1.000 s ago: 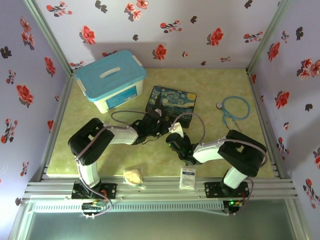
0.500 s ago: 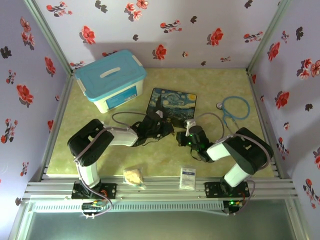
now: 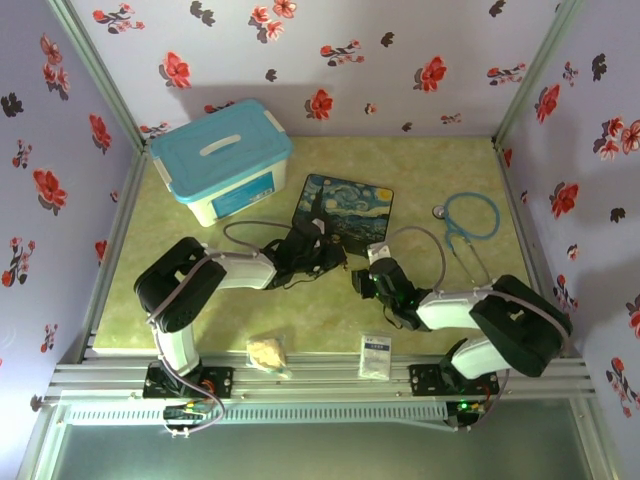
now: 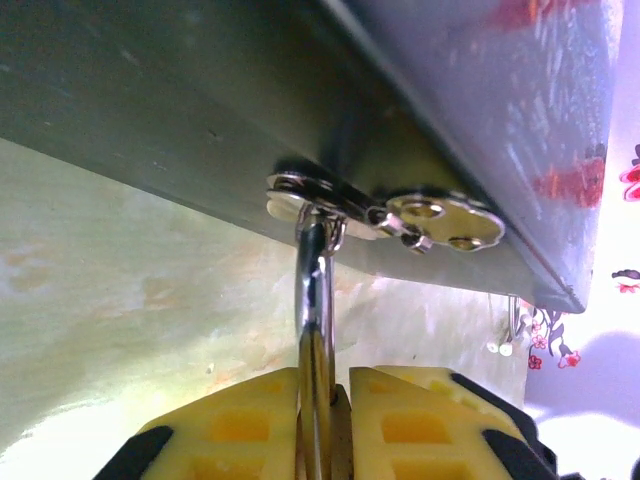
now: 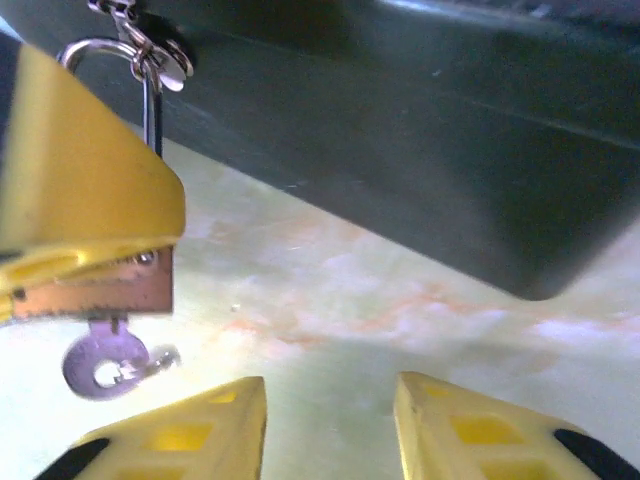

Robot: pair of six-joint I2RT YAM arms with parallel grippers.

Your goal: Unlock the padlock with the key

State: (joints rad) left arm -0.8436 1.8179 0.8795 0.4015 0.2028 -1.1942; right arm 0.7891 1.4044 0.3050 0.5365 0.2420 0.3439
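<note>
Right elbow has swung toward the right edge of the worktop (image 3: 460,170), right gripper (image 5: 330,395) gaping empty just short of the key (image 5: 105,362) (lodged in the padlock (image 5: 95,285), which left gripper (image 4: 338,385) pinches at the near edge of the tin (image 3: 345,205)), so a skewed re-grip may knock the key loose.

Key (image 5: 105,362) in padlock (image 5: 100,290); claw (image 5: 330,402) agape nearby

Right tool (image 3: 360,284) a little farther right, its arm's elbow well rightward.
</note>
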